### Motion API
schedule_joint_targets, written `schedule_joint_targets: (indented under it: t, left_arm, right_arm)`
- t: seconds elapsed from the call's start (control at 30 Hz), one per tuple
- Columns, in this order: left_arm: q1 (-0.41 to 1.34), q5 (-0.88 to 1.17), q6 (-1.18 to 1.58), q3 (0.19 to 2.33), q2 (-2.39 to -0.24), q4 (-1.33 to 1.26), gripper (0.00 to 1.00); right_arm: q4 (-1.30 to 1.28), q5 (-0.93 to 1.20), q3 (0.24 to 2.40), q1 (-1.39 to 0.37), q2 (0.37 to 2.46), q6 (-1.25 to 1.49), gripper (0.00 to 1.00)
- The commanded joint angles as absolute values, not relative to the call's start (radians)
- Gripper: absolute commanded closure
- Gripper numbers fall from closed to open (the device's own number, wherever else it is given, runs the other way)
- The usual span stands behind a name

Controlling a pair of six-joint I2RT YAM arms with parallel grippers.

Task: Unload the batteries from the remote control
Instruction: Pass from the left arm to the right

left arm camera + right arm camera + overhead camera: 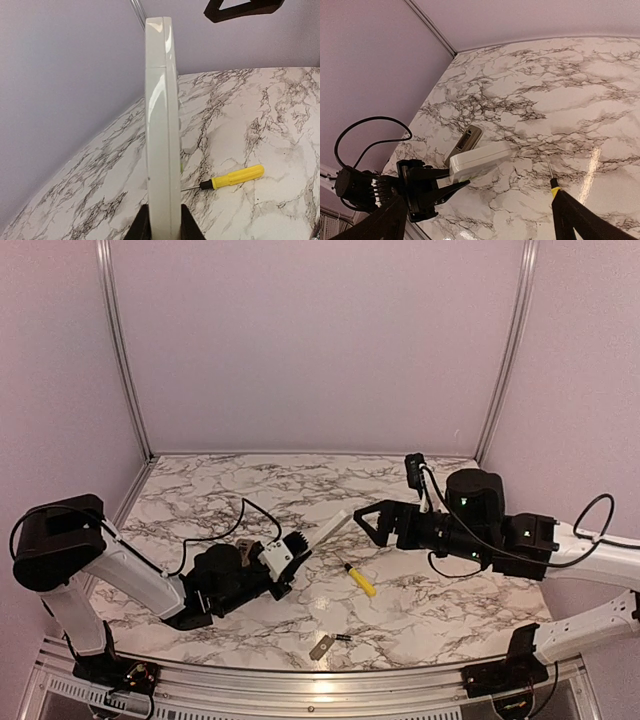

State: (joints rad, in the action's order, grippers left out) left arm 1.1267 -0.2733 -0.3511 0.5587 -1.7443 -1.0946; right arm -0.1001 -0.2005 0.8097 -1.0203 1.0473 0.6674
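Close to the near edge of the marble tabletop [200,480], about midway along it, lies the flat grey cover plate [321,646]. Just to its right is one slim dark battery [343,638]. The other batteries cannot be made out in any view. Whether any sit inside the remote cannot be told, since its battery bay is not shown.

Farther in, near the middle of the tabletop, the yellow-handled screwdriver [360,580] lies flat. Its metal tip points toward the far left and its handle toward the near right.

To its left, the left gripper [293,550] is clamped on the near end of the white remote control [332,527]. The left wrist view shows the remote edge-on, with a black finger pressed against each flat face. The remote is held clear of the tabletop and slants up toward the far right.

Just past the remote's free end hangs the right gripper [368,522]. Its jaws are spread wide and it is near the remote but apart from it.
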Motion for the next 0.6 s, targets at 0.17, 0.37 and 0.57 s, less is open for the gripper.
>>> schedule_joint_targets:
  t: [0.17,0.37,0.57]
  left_arm:
    - [1.184,-0.412,-0.774,0.528,-1.778,-1.349,1.0]
    - [1.236,-0.54,-1.03,0.555,-1.853,-1.461,1.0]
    - [1.259,-0.606,-1.121,0.596,-1.91,-1.511,1.0]
  right_arm:
    - [-0.292,-0.019,0.94,-0.966,1.128,0.749,0.04]
    - [-0.32,-0.011,1.04,-0.965,1.182,0.791,0.1]
    - [-0.39,0.027,1.082,-0.963,1.232,0.807,0.15]
